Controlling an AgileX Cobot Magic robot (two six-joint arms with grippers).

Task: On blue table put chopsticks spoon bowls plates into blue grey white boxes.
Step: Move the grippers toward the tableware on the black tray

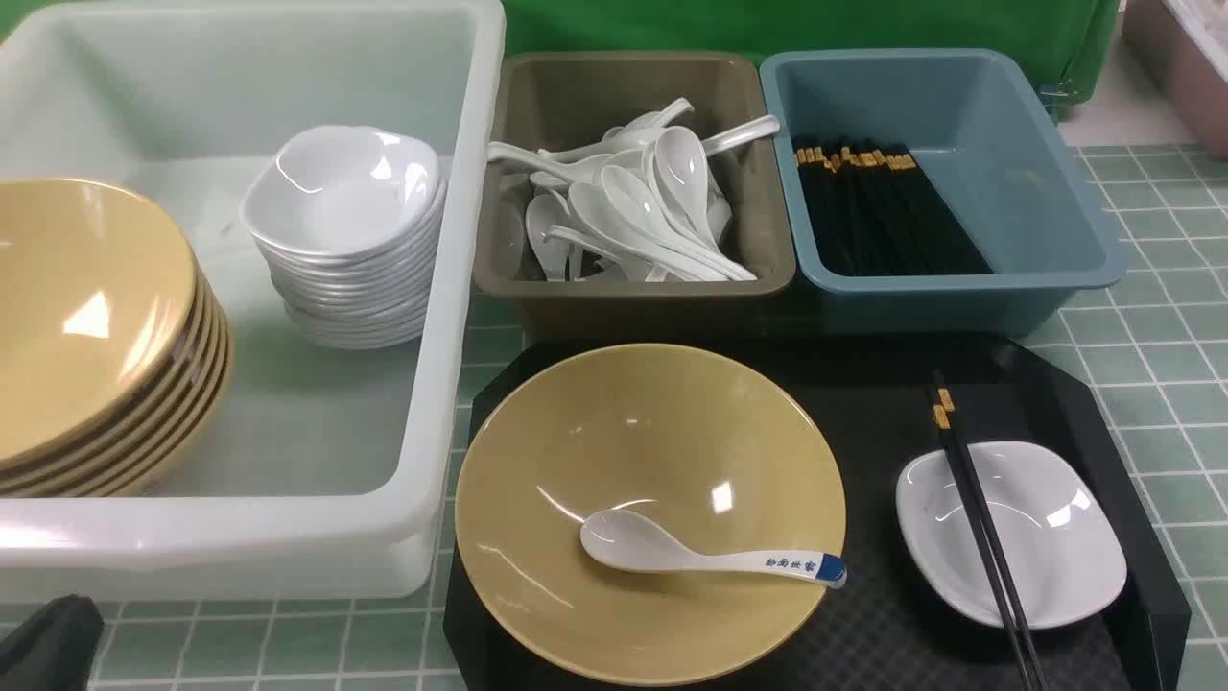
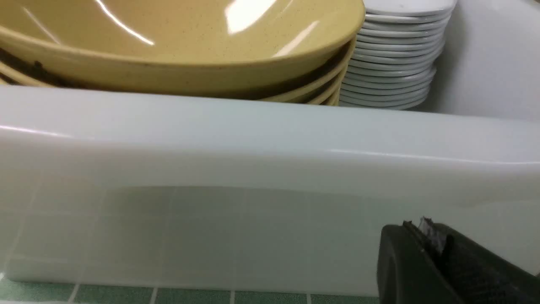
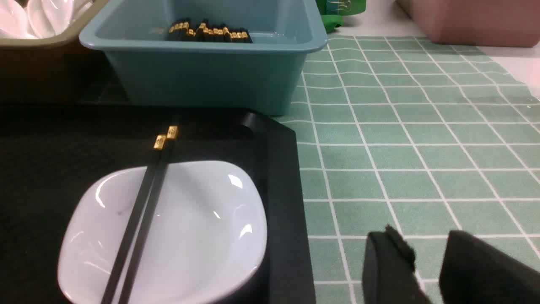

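On the black tray, a tan bowl (image 1: pixel 652 441) holds the blue-lettered spoon (image 1: pixel 710 555). Beside it, black chopsticks (image 1: pixel 979 518) lie across a white plate (image 1: pixel 1046 547). The white box (image 1: pixel 451 288) contains stacked bowls (image 1: pixel 96 326) and stacked plates (image 1: pixel 345 230). The grey box (image 1: pixel 633 293) holds white spoons; the blue box (image 1: pixel 959 288) holds chopsticks. My left gripper (image 2: pixel 426 230) is shut and empty, low against the white box's near wall (image 2: pixel 270 169). My right gripper (image 3: pixel 424 236) stands open over the blue table (image 3: pixel 400 147), just beside the tray, apart from the plate (image 3: pixel 198 236) and chopsticks (image 3: pixel 143 215).
The black tray (image 1: pixel 892 624) has a raised rim (image 3: pixel 282 177) between my right gripper and the plate. A pink tub (image 3: pixel 472 21) and green cloth (image 1: pixel 787 24) stand at the back right. Bare tiles stretch to the right of the tray.
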